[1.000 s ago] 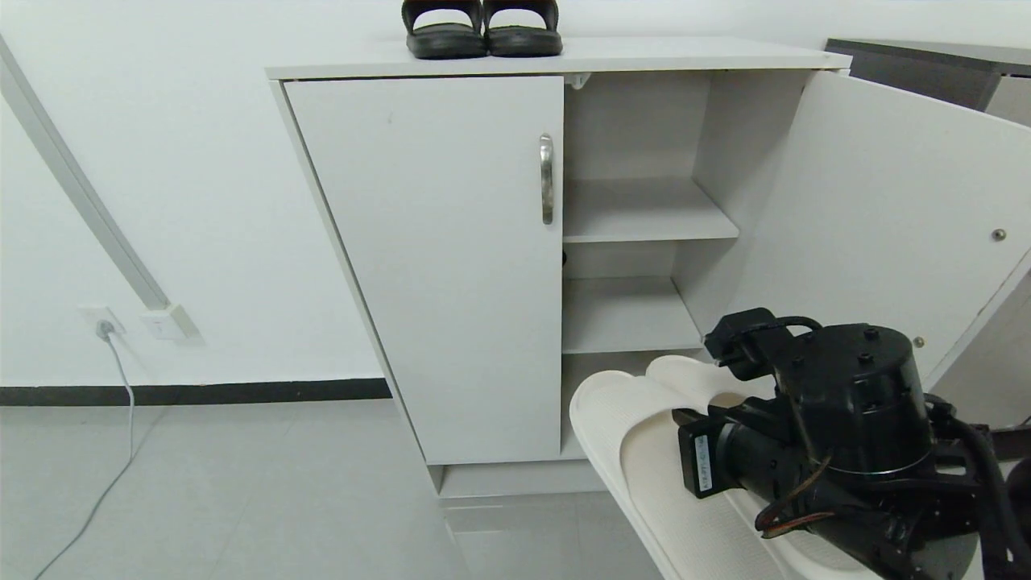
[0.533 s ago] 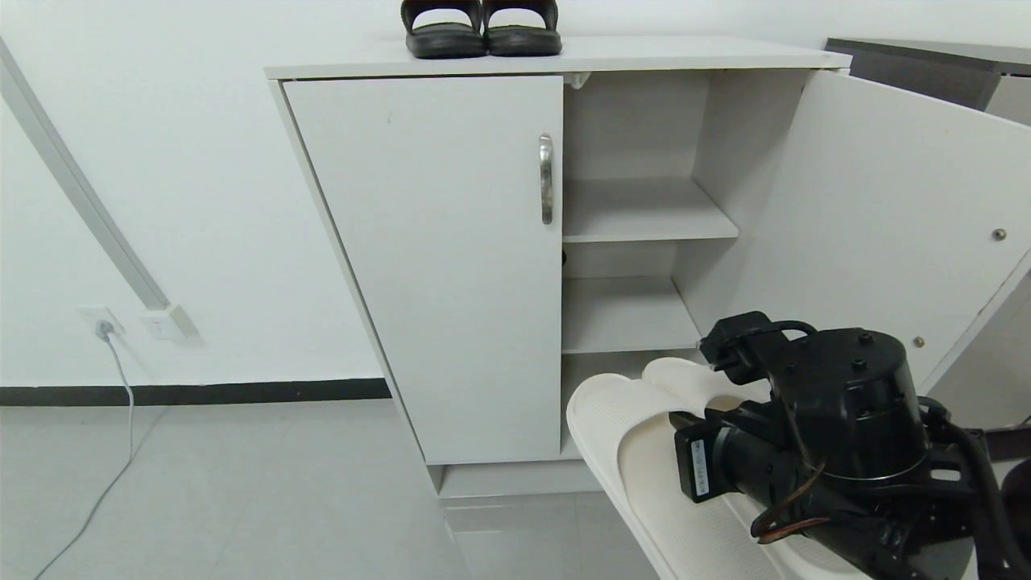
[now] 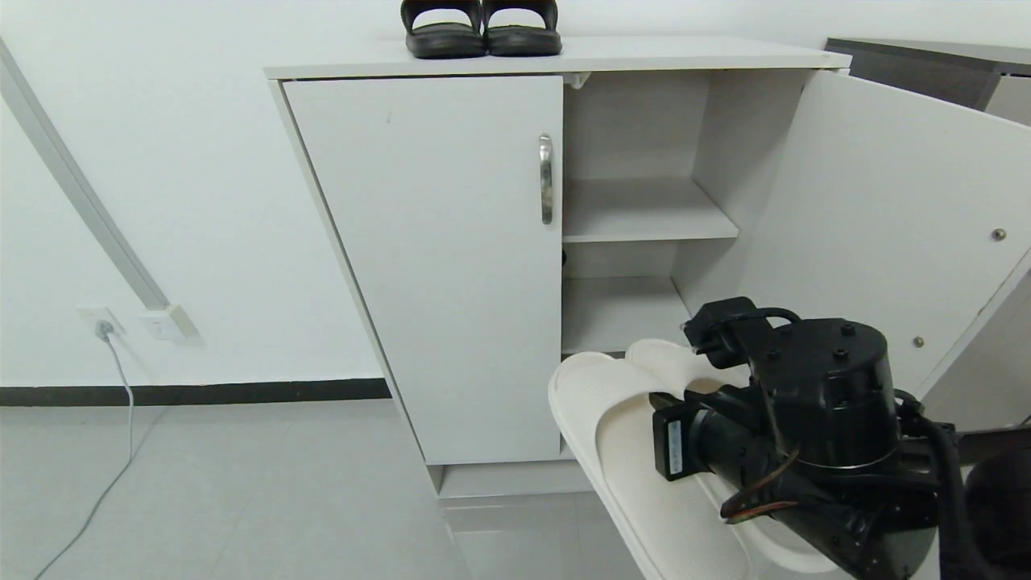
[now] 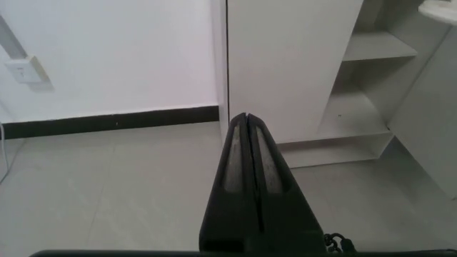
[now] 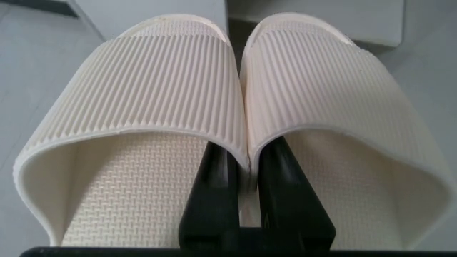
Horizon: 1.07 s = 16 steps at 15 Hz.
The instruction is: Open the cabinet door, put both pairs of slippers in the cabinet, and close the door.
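A pair of cream ribbed slippers [image 3: 636, 451] hangs in front of the white cabinet [image 3: 564, 60], toes toward its lower shelves. My right gripper [image 5: 243, 175] is shut on the inner edges of both cream slippers [image 5: 164, 93], pinching them together. The cabinet's right door [image 3: 886, 209] stands open, showing bare shelves [image 3: 636, 213]; the left door [image 3: 435, 258] is closed. A pair of black slippers [image 3: 482, 31] rests on the cabinet top. My left gripper [image 4: 247, 143] is shut with nothing in it, held above the floor facing the cabinet [image 4: 285, 64].
Grey tiled floor [image 3: 201, 491] spreads left of the cabinet. A wall socket with a cable [image 3: 103, 329] and a slanted conduit [image 3: 72, 185] are on the left wall. A dark grey unit [image 3: 926, 64] stands behind the open door.
My right arm has carried the cream slippers slightly to the left, nearer the open cabinet compartment. My left gripper has come down; everything else is as before.
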Tool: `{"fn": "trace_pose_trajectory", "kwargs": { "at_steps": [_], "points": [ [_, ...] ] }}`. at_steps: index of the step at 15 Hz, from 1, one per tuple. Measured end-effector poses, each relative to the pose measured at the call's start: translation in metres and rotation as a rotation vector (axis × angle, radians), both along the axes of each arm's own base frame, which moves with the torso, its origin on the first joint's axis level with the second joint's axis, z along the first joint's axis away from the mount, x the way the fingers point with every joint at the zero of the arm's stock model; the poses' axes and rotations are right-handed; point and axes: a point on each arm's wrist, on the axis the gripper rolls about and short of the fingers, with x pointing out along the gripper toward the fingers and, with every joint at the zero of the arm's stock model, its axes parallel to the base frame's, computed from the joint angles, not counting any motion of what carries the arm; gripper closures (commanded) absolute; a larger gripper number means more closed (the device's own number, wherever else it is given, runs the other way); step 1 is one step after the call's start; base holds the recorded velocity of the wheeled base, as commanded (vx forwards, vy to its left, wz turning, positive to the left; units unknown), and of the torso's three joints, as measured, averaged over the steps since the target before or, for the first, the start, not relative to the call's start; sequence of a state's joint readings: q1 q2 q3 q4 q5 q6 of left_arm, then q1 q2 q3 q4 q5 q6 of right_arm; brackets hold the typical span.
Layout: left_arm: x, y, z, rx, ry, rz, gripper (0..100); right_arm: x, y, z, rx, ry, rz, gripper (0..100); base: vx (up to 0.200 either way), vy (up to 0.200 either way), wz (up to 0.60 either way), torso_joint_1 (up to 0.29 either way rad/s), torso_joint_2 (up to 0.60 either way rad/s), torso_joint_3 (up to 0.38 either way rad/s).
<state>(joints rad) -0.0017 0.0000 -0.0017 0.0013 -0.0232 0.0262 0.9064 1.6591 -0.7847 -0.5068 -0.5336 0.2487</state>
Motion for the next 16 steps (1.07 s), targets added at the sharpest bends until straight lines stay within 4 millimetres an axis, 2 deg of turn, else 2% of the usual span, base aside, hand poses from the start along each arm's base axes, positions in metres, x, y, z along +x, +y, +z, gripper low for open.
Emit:
{"fn": "trace_pose_trajectory", "kwargs": {
  "at_steps": [7, 8, 10, 16],
  "points": [
    [0.0, 0.0, 0.0, -0.011, -0.001, 0.002, 100, 0.037, 0.039, 0.008, 0.044, -0.104, -0.192, 100, 0.0, 0.0, 0.0, 0.0, 0.0, 0.0],
    [0.0, 0.0, 0.0, -0.011, -0.001, 0.002, 100, 0.04, 0.043, 0.007, 0.044, -0.109, -0.203, 100, 0.0, -0.2, 0.0, 0.007, 0.0, 0.002],
    [0.0, 0.0, 0.0, -0.011, -0.001, 0.002, 100, 0.043, 0.047, 0.004, 0.038, -0.109, -0.212, 100, 0.0, -0.2, 0.0, 0.005, 0.0, 0.002],
    [0.0, 0.0, 0.0, -0.014, -0.002, 0.005, 100, 0.046, 0.048, -0.009, 0.005, -0.099, -0.239, 100, 0.0, 0.0, 0.0, 0.0, 0.0, 0.0]
  ]
}}
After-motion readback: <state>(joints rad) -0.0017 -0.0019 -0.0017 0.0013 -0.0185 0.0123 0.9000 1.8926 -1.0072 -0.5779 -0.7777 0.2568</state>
